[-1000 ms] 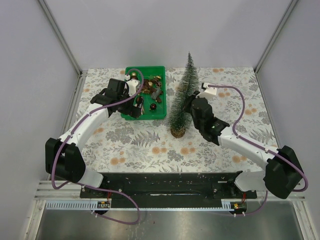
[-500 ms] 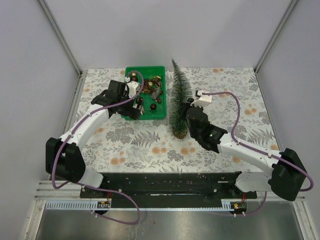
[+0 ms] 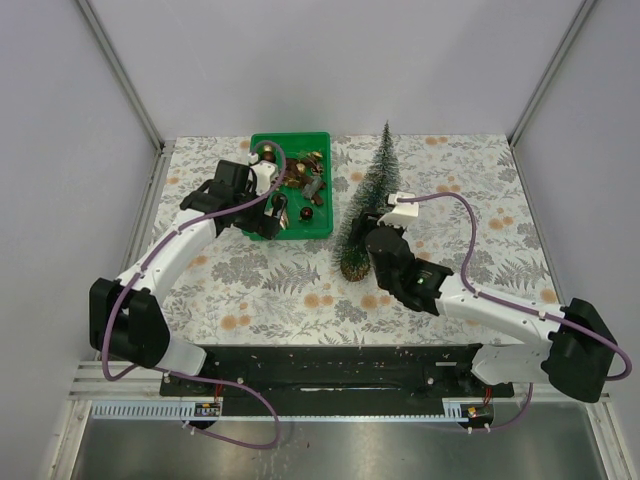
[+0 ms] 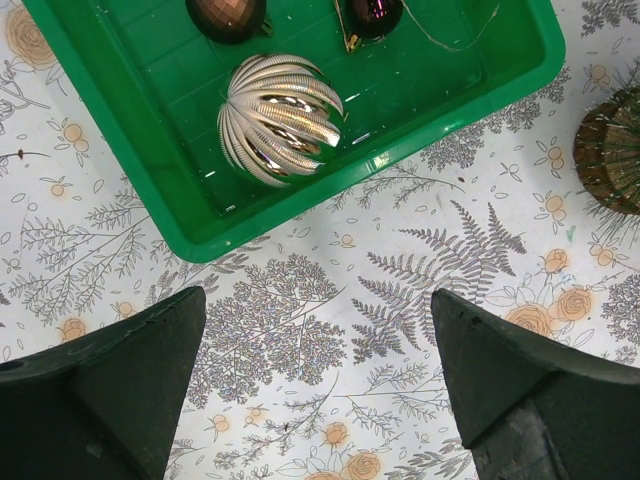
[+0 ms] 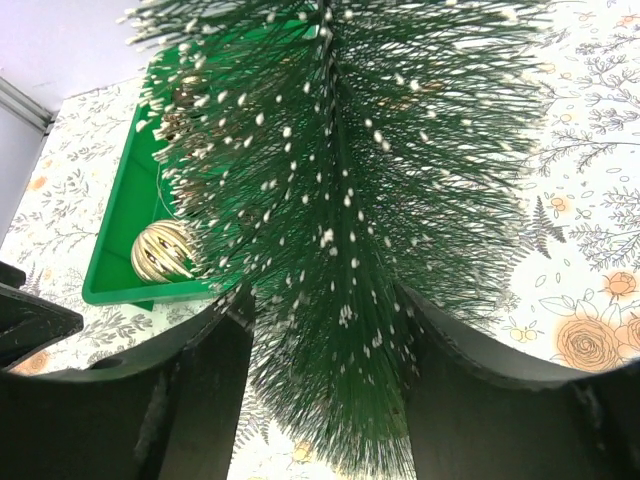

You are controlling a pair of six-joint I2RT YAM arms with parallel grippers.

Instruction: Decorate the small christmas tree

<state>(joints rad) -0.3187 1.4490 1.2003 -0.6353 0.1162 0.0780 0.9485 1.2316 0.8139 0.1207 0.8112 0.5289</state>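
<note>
The small christmas tree (image 3: 368, 200) stands on its wooden base (image 3: 355, 264) right of the green tray (image 3: 326, 190), its tip leaning up and to the right. My right gripper (image 3: 373, 235) is well above the table at the tree's right side. In the right wrist view its jaws (image 5: 325, 380) stand well apart with the frosted bristles (image 5: 340, 200) between them, brushing both fingers. My left gripper (image 3: 268, 215) hangs open over the tray's near edge; its jaws (image 4: 318, 380) frame bare tablecloth. A ribbed gold bauble (image 4: 280, 118) lies in the tray (image 4: 330, 195) just beyond them.
The tray holds several more ornaments, dark brown (image 4: 226, 15) and purple (image 4: 372, 14) among them. The tree's base (image 4: 612, 150) shows at the right edge of the left wrist view. Grey walls and metal frame posts bound the patterned cloth (image 3: 280, 290).
My right gripper's jaws have spread from shut around the tree. The tree tipped left, then swung back to lean right. The left arm has stayed put.
</note>
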